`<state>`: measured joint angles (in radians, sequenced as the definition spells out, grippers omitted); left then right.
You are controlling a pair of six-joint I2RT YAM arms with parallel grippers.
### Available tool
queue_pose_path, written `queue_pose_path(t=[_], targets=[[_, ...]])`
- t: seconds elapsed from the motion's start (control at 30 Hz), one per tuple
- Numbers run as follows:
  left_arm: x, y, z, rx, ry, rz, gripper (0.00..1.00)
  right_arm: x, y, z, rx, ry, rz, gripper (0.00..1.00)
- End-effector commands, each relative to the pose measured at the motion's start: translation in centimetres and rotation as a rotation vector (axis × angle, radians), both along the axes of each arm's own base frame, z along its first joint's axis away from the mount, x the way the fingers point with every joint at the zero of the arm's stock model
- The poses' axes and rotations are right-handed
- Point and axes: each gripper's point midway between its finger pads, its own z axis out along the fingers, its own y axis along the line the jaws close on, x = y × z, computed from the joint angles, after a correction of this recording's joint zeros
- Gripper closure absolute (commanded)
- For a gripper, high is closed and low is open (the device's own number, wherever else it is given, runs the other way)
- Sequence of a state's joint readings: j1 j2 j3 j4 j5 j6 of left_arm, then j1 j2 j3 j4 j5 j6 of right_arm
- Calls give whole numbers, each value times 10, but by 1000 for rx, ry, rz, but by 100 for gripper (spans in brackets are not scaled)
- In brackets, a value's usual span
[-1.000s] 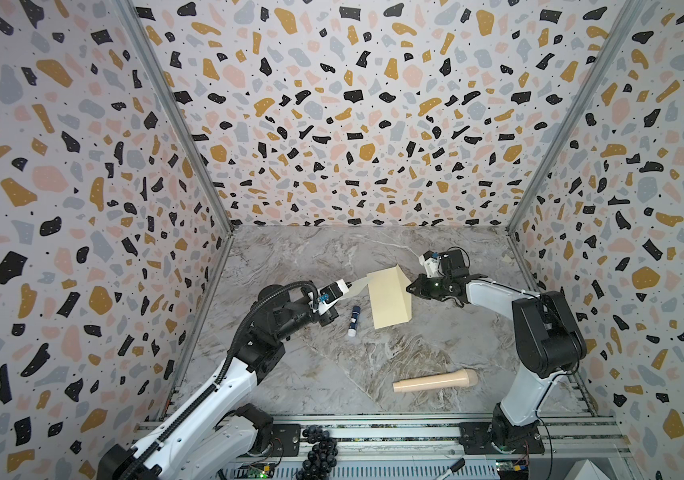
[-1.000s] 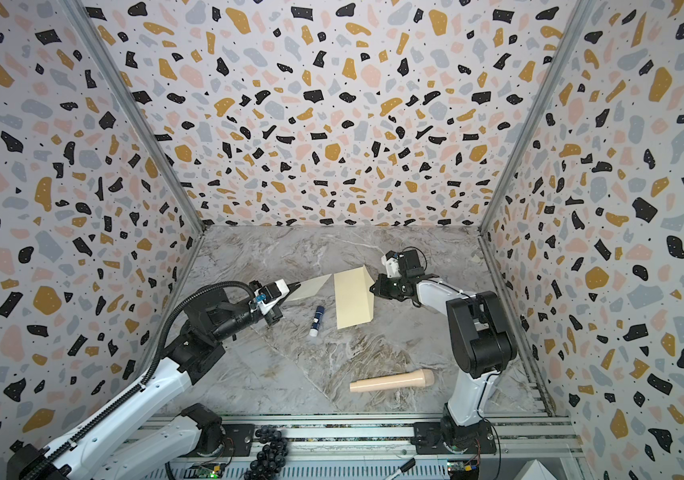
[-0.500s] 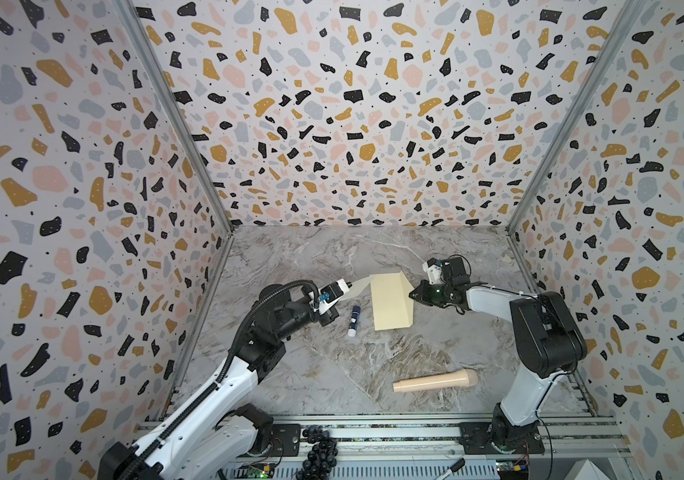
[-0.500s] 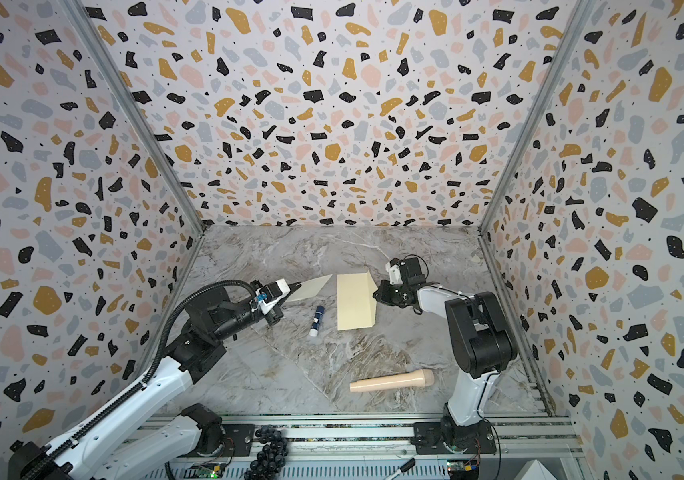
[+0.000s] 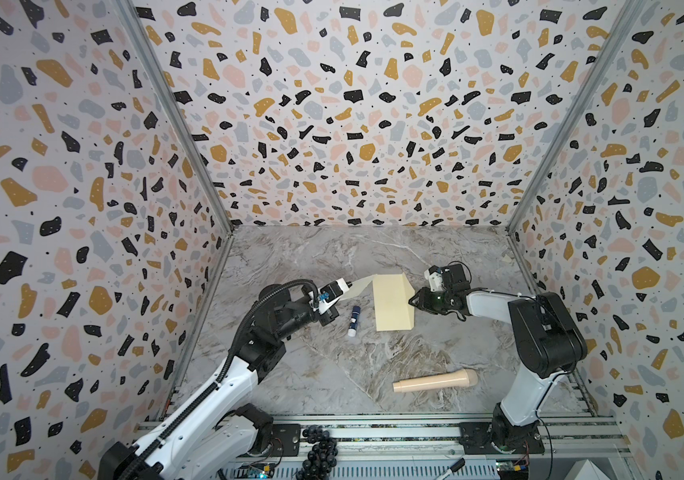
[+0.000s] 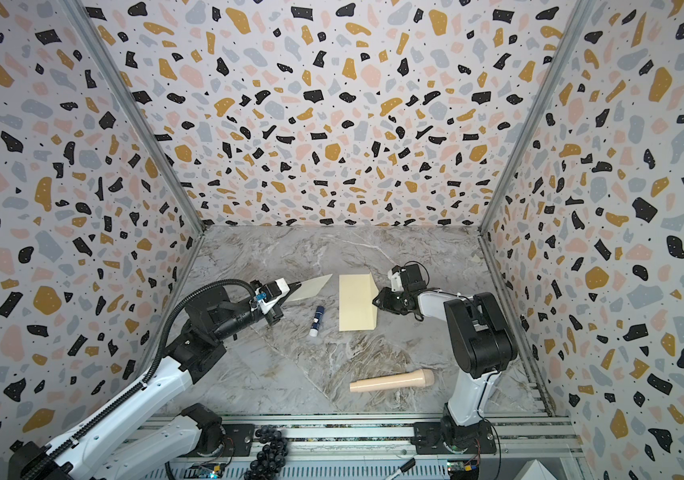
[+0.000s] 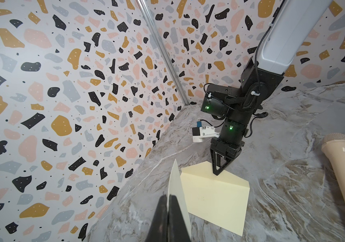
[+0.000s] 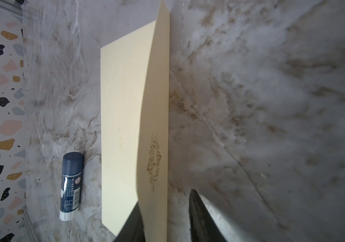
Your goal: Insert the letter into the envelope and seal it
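The envelope (image 5: 388, 309) is a long, pale cream-yellow rectangle lying flat on the marble table (image 5: 323, 257) about mid-scene, its long sides running near to far. Its flap (image 5: 406, 291), along the right edge, stands up off the table, and the right wrist view shows a small brown ornate emblem (image 8: 153, 163) on the flap's face. The letter (image 5: 359, 286) is a thin, pale tan sheet held tilted above the table, just left of the envelope's far left corner. The left wrist view shows it almost edge-on, so no border or print can be made out. A blue and white glue stick (image 5: 354, 321) lies on the table just left of the envelope, apart from it. A beige microphone (image 5: 435, 381) lies well nearer, toward the right.

The left arm rises from the near left base and stretches far and rightward with its forearm high above the table. The left gripper (image 5: 343, 296) has its jaws pressed together on the letter's near left end, pinching it. The right arm stands up from the near right base, bends at the elbow and reaches left, low over the table. The right gripper (image 5: 413, 300) points left and down at the envelope's right edge. Its jaws are spread with the raised flap standing between them: one finger (image 8: 134, 225) sits close against the flap on the envelope's side, the other finger (image 8: 201, 215) stands clear of it on the bare table's side, so the flap is not pinched
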<state>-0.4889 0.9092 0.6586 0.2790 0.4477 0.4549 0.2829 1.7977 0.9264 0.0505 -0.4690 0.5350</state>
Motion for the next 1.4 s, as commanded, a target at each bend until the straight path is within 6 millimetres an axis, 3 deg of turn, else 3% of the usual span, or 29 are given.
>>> queue_pose_path(t=[0.0, 0.23, 0.5, 0.83, 1.17, 1.37], targets=[[-1, 0, 10, -33, -38, -10, 100, 2, -7, 14, -28, -37, -14, 61], [-1, 0, 10, -34, -38, -10, 100, 1, -13, 12, -66, -43, -19, 55], [-1, 0, 10, -33, -39, -10, 100, 10, -12, 44, -83, -147, -5, 39], [-1, 0, 8, -29, -35, -9, 100, 30, -11, 82, -549, -345, -11, 21], [-1, 0, 9, -30, -37, -8, 100, 33, -18, 68, -988, -372, 41, 16], [-1, 0, 8, -28, -35, -8, 100, 31, -18, 56, -1132, -366, 84, 15]])
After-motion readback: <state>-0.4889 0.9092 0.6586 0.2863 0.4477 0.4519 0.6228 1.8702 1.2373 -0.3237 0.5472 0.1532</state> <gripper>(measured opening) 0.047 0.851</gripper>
